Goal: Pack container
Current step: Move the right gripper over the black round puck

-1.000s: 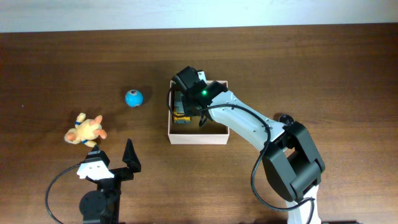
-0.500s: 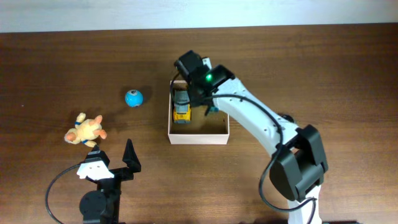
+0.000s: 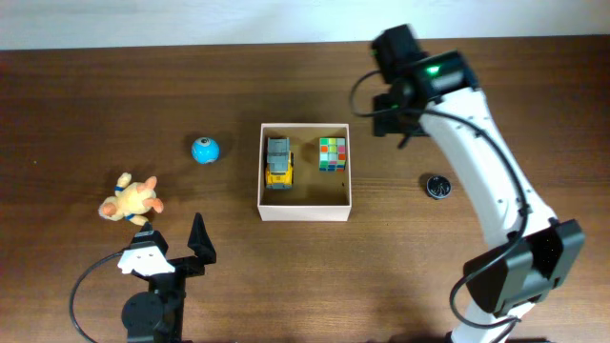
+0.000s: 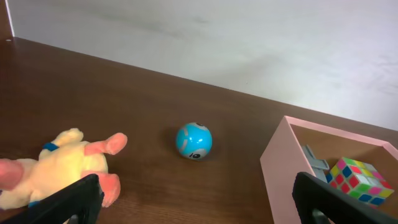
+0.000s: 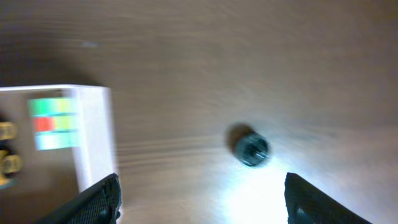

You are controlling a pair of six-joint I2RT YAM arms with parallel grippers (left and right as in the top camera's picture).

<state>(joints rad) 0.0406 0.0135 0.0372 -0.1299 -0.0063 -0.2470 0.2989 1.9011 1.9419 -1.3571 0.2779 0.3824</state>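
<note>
Cardboard forms the box [image 3: 305, 211] at the centre of the desk [image 3: 95, 95]; it holds a yellow truck [image 3: 277, 162] on its left side and a puzzle cube [image 3: 333, 153] on its right. The right end effector [image 5: 200, 183] hovers released and empty over bare desk just right of the box. The likely next item is the small black disc [image 3: 437, 187], nearer and further right. Centre the end effector over it, descend vertically until it almost meets the desk, then close across the disc's width; it is low and may slide. Lift well above the box before crossing, and release over the bare near half of the box. The left end effector [image 4: 199, 208] is released and empty, with the blue ball [image 4: 194, 140] and plush toy [image 4: 62, 165] ahead of it.
</note>
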